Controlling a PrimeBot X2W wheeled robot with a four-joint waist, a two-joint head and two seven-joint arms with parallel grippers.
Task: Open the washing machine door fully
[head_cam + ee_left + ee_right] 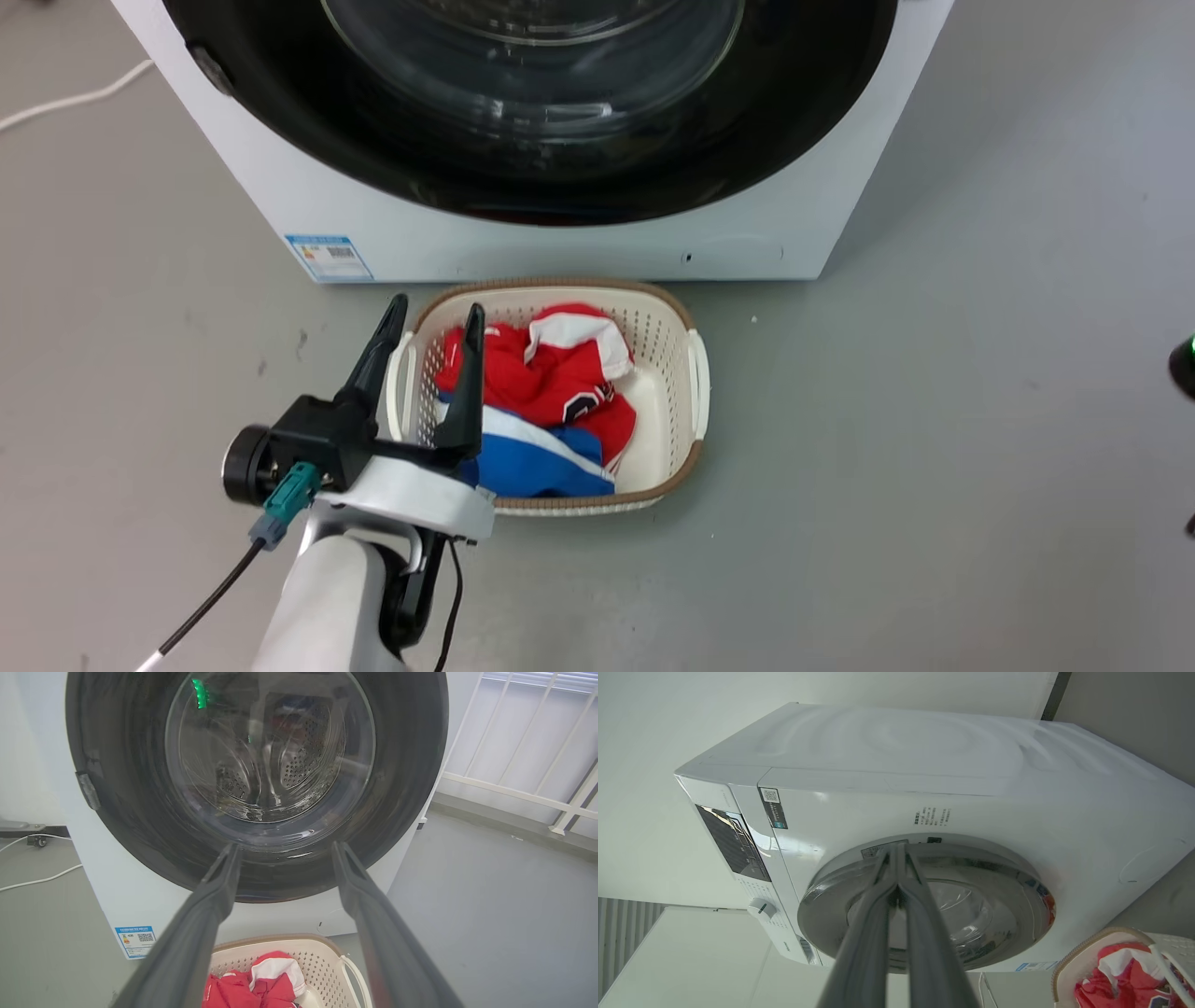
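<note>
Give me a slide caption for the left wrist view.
Open left tool aimed at the closed door, basket of clothes in front of it.

From the head, you are looking steeply down at the floor (934,467), taking in the lower arc of the washing machine door (532,93) and the laundry basket (698,383) in front of it. Your left wrist camera is facing that door squarely from low and close, with the same basket under it. Your right wrist camera is viewing the washing machine (924,765) rolled sideways, from farther back, sharing door and basket.
</note>
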